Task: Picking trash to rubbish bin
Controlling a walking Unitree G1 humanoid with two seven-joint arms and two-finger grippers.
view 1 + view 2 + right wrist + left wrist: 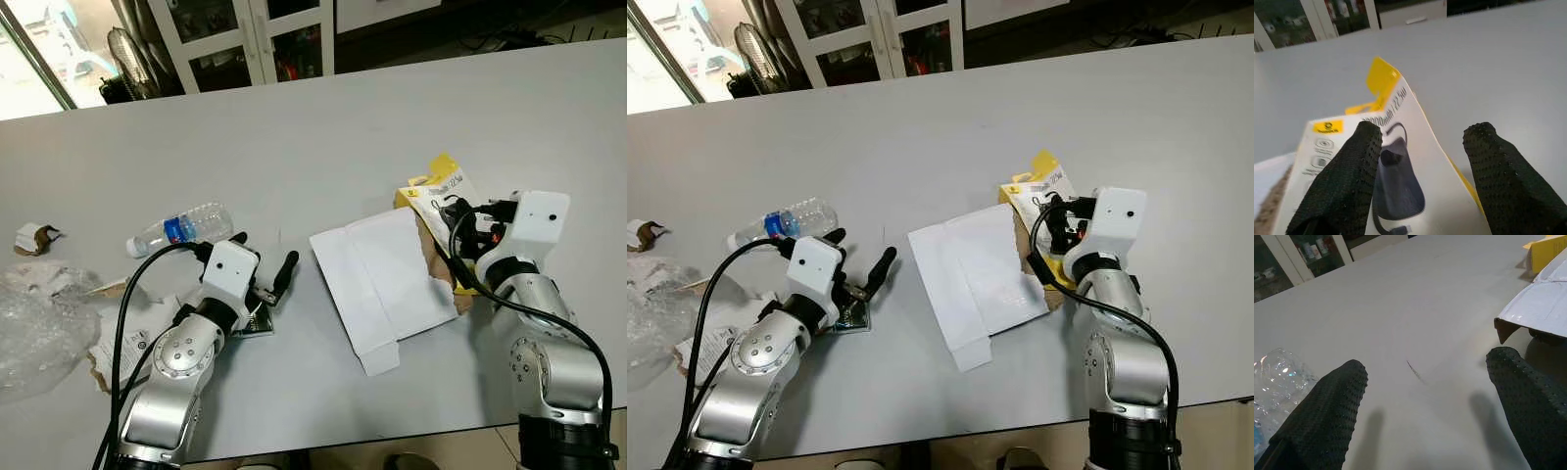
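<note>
From the head, the left pincer hovers spread over the grey tabletop, a plastic bottle near it; the left wrist view shows nothing held; the right pincer gapes, straddling the yellow package, not clamped.

A big pale grey table takes up most of the room here. Past its far edge stands a white cabinet with glass doors. Near the table's far left corner there is a dark round fan and a bright window.
</note>
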